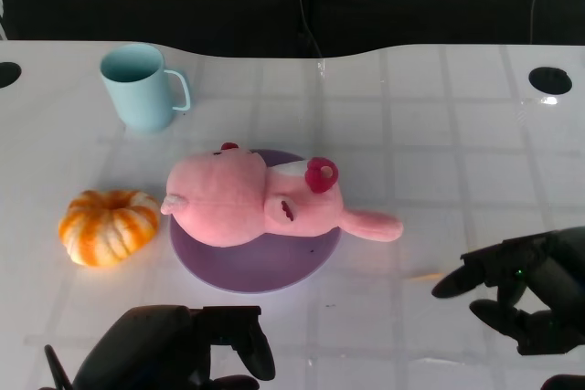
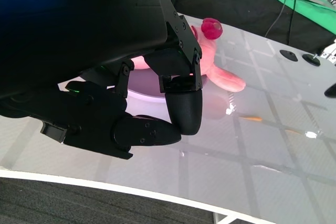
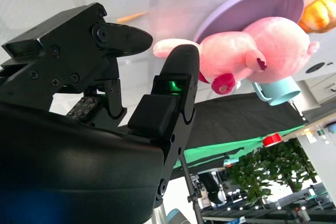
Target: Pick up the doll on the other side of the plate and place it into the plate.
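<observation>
Two hands: both sit at the near edge of the table, well apart from the plate; neither holds anything
Left hand (image 1: 174, 349): nearest the camera, just short of the plate's near rim; its fingers (image 2: 184, 106) curl inward with nothing between them, so it looks parked rather than reaching
Right hand (image 1: 526, 294): low at the right, clear of everything; its fingers (image 1: 471, 271) are mostly closed and empty, pointing loosely toward the doll's trailing limb; I judge it has let go and drawn clear
Plate (image 1: 251, 271): purple, round, flat on the white table (image 1: 457, 152) between the hands and the far items
Doll (image 1: 260, 203): pink plush lying on its side across the plate; the body rests on the dish, one limb hangs past the right rim onto the table; the task reads as done, or all but done
Pumpkin (image 1: 110, 226): orange and white, just left of the plate, not touching it
Mug (image 1: 139, 86): pale blue, upright, farther back on the left, handle turned right; well apart from the doll
</observation>
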